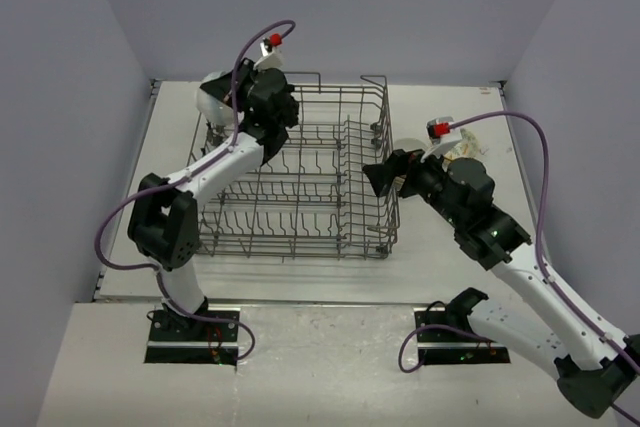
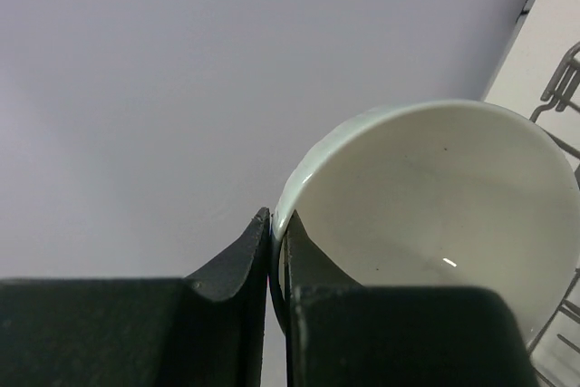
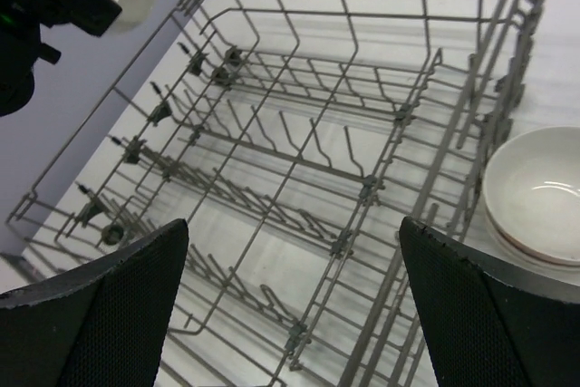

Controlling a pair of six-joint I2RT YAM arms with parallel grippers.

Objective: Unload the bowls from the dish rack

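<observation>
A pale surface sits boxed in by plain lavender-grey walls at the back and both sides. The grey wire dish rack stands on it left of centre. Its tine rows run left to right in the top view, and its loop handles stand up at the far side. The left arm reaches along the rack's left side, a purple cable arching over its wrist. At the rack's far left corner the left hand is pinched tight on the rim of a white bowl. The bowl is held up on edge near the wall, its hollow facing the wrist camera. Just outside the rack's right wall, a short stack of bowls rests upright on the surface, a white one on top, mouths up. The right hand hovers at that right side, jaws spread wide and gripping nothing, pointing across the rack's wires.
</observation>
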